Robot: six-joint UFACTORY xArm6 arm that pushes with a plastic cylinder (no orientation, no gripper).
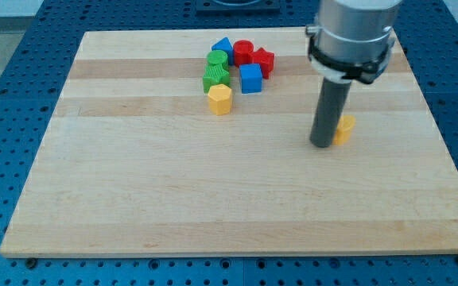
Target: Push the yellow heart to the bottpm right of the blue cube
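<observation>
The yellow heart [344,128] lies on the wooden board's right half, partly hidden behind my rod. My tip [322,144] touches the board just left of the heart, against it. The blue cube [250,78] sits in the cluster near the view's top centre, well up and left of the heart and my tip.
Around the blue cube: a blue triangular block [223,47], a red cylinder [242,51], a red star-like block [262,60], a green cylinder [217,59], a green ridged block [215,77] and a yellow hexagon [220,99]. The board's right edge [444,135] is some way from the heart.
</observation>
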